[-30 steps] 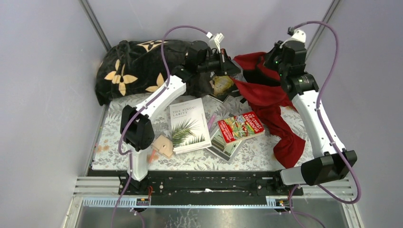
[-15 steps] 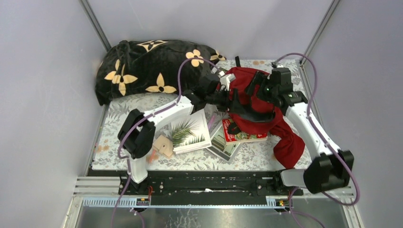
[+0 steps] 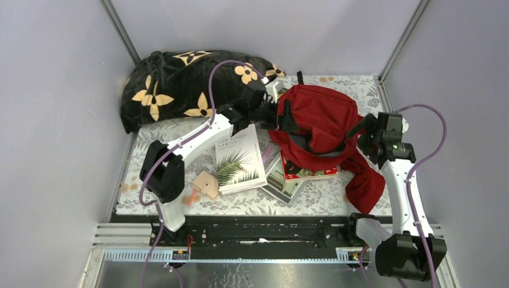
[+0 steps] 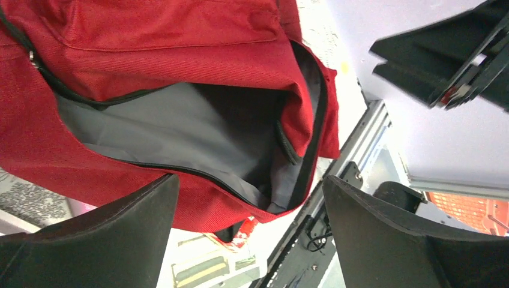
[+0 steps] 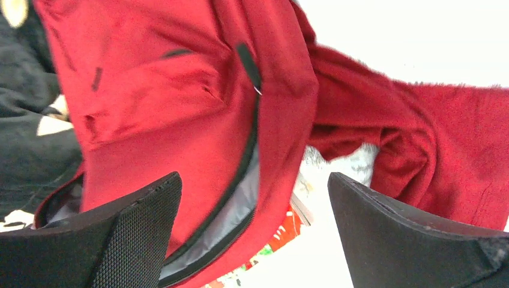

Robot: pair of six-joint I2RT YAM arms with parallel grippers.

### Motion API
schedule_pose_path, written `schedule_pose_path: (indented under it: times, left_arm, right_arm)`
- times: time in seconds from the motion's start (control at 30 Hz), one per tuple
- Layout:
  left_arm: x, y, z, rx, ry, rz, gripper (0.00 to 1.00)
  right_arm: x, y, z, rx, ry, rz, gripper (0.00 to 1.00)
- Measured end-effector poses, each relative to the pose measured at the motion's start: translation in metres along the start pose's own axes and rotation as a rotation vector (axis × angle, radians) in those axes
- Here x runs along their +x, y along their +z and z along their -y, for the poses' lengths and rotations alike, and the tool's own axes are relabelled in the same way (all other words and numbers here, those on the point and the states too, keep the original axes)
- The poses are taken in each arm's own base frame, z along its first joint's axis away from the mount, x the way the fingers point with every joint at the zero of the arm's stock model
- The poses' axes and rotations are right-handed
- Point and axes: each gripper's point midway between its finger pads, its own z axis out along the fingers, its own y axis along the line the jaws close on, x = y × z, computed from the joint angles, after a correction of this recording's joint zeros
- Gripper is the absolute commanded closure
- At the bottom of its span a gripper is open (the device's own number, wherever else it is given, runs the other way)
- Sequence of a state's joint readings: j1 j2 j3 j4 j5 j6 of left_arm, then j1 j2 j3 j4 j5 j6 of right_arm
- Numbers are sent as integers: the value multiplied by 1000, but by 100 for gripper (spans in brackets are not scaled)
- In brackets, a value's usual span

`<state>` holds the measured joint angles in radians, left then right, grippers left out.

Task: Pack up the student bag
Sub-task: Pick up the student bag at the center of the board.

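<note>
**Principal item.** The student bag (image 3: 321, 114): a large dark-red fabric backpack with black zip lines and a rounded top. It lay on the floral-patterned tabletop (image 3: 336, 195). Its near edge rested over a red-covered picture book (image 3: 309, 174). The main zip was undone, and the left wrist view showed the mouth (image 4: 180, 132) gaping on grey lining, with nothing visible inside.

**Claws.**
- The left gripper (image 3: 287, 118) was at the bag's left edge, by the mouth. Its fingers were spread wide and held nothing.
- The right gripper (image 3: 358, 128) was at the bag's right edge, also wide apart and empty.
- Whether any fingertip brushed the fabric could not be told.

**Around the bag.**
- A limp red garment (image 3: 366, 180) lay against its near right corner.
- A black plush blanket with pale orange flowers (image 3: 180, 84) lay to its far left.
- A white paperback with a palm-leaf cover (image 3: 239, 159) lay just left of it, on the near side.
- A thin booklet (image 3: 282, 183) lay beneath the red book.
- A small pale wooden block (image 3: 206, 183) lay left of the bag, beyond the paperback.

**Step in hand, by judgement.** The bag was opened and loading had not yet begun. The next move probably calls for one claw to pinch the upper lip of the mouth and hold it up while the other takes a book by its edge. The white paperback lay free. The red book looked pinned under the bag, so it would come out less easily. The soft mouth could sag shut if left unsupported.
</note>
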<state>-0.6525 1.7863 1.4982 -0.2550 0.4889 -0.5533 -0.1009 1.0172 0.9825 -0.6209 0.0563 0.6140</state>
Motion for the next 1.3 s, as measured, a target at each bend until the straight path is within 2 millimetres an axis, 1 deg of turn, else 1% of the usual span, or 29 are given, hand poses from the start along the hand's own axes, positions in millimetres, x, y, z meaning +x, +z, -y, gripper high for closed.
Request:
schedule_pose_path:
  times: [0.03,0.1,0.17,0.23,0.3,0.33,0.37,0.4,0.43,0.47,0.5,0.53,0.63,0.67,0.7,0.73,0.77,0.8,0.87,0.9,0.93,0.97,1.0,1.07,1.1,1.17,1.2,1.27,1.3]
  left_arm:
    - [-1,1,-4,-10,2,0,4]
    - [0,4,-10,-26,2,-13,3]
    - [4,8,-16,-45,0,-37,2]
    - [10,10,-24,-75,-8,-57,2]
    - [17,10,-32,-108,-19,-78,6]
    - [19,10,-34,-118,-23,-82,11]
    - [20,9,-37,-125,-27,-84,19]
    - [20,9,-39,-129,-31,-88,31]
    - [21,9,-40,-130,-36,-93,49]
    - [23,11,-40,-126,-38,-101,67]
    - [25,13,-41,-123,-47,-111,85]
    - [27,15,-43,-123,-61,-118,98]
    - [33,23,-48,-119,-74,-156,100]
    - [32,25,-48,-115,-78,-163,100]
    - [22,27,-42,-99,-69,-153,100]
    - [21,27,-43,-100,-70,-150,100]
    - [14,25,-39,-95,-64,-140,100]
    - [2,22,-32,-85,-53,-117,100]
    - [-29,13,-15,-56,-17,-51,100]
    - [-49,5,-5,-37,2,-6,100]
    - [-66,-5,2,-21,14,34,100]
    - [-88,-21,13,2,30,83,100]
    - [-110,-39,23,22,45,133,100]
    - [-156,-87,39,45,90,255,100]
    - [-170,-109,44,43,112,304,100]
    - [-189,-168,52,7,153,413,100]
    - [-194,-202,56,-28,175,474,100]
    - [-195,-257,61,-105,207,581,100]
    - [-195,-290,64,-158,223,645,100]
  right_arm:
    - [8,5,6,15,26,-26,0]
    - [32,16,16,31,83,-99,0]
    - [54,24,20,30,132,-167,0]
    - [71,34,21,16,174,-223,5]
    - [83,44,21,3,205,-262,16]
    - [86,47,20,-5,214,-272,25]
    - [88,50,18,-14,223,-274,37]
    - [87,52,16,-24,225,-272,55]
    - [83,54,12,-42,231,-263,76]
    - [80,57,7,-62,233,-251,94]
    - [78,58,5,-74,223,-246,100]
    - [76,60,2,-85,225,-248,100]
    - [65,62,-9,-104,216,-249,100]
    - [55,60,-17,-123,206,-233,100]
    - [48,57,-22,-137,199,-219,100]
    - [35,52,-31,-160,189,-194,100]
    - [22,47,-41,-186,180,-166,100]
    - [6,39,-53,-219,170,-132,100]
    - [-33,17,-85,-314,150,-51,100]
    - [-58,1,-106,-378,139,0,100]
    - [-76,-12,-123,-434,128,36,100]
    - [-95,-29,-144,-499,113,72,100]
    - [-114,-49,-169,-578,90,109,100]
    - [-136,-87,-216,-728,35,151,100]
    - [-139,-108,-242,-810,1,159,100]
    - [-130,-147,-290,-971,-68,143,100]
    - [-119,-168,-314,-1061,-103,121,100]
    - [-94,-201,-353,-1215,-143,59,100]
    - [-80,-215,-372,-1286,-155,19,100]
